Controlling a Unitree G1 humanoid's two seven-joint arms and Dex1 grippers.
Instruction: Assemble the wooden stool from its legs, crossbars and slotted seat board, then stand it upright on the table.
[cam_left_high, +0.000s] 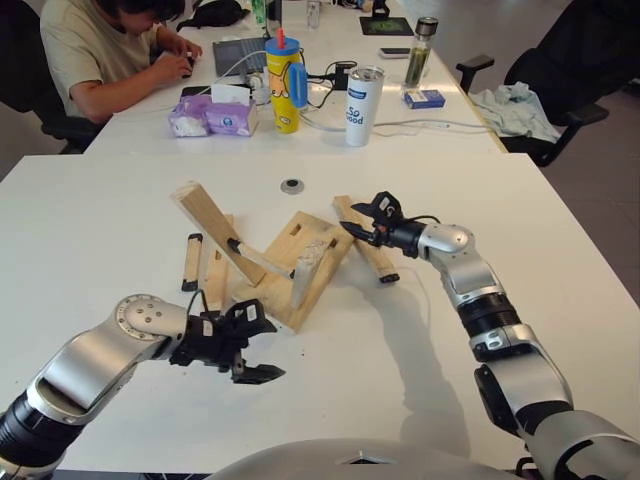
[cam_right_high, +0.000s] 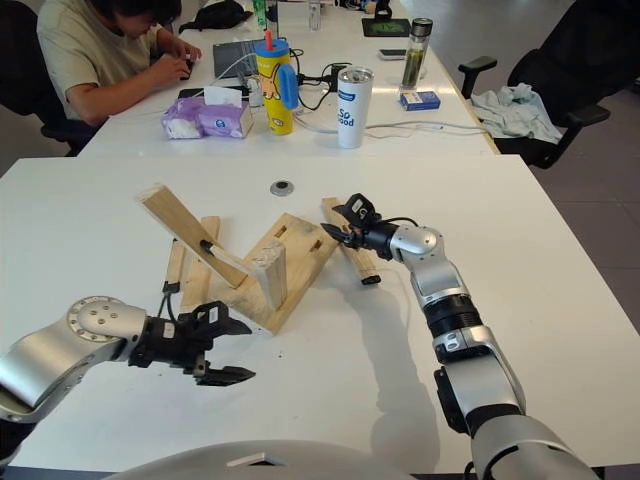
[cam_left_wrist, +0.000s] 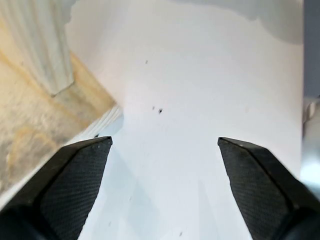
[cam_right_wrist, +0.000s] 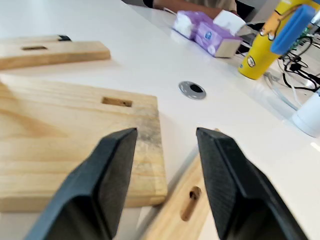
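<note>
seat board (cam_right_high: 305, 245) central, legs (cam_left_high: 378, 262) on both sides

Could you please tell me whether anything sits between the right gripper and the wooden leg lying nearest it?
Nothing visible does. The open right gripper hovers just above the pale black-tipped wooden leg, beside a corner of the slotted wooden seat board.

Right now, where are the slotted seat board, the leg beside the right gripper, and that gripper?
slotted seat board (cam_right_wrist: 65, 130): right wrist view, bare flat face.
leg (cam_left_high: 379, 260): left eye view, lower half, near its dark end.
right gripper (cam_right_wrist: 166, 132): right wrist view, midway between its open fingertips.
</note>
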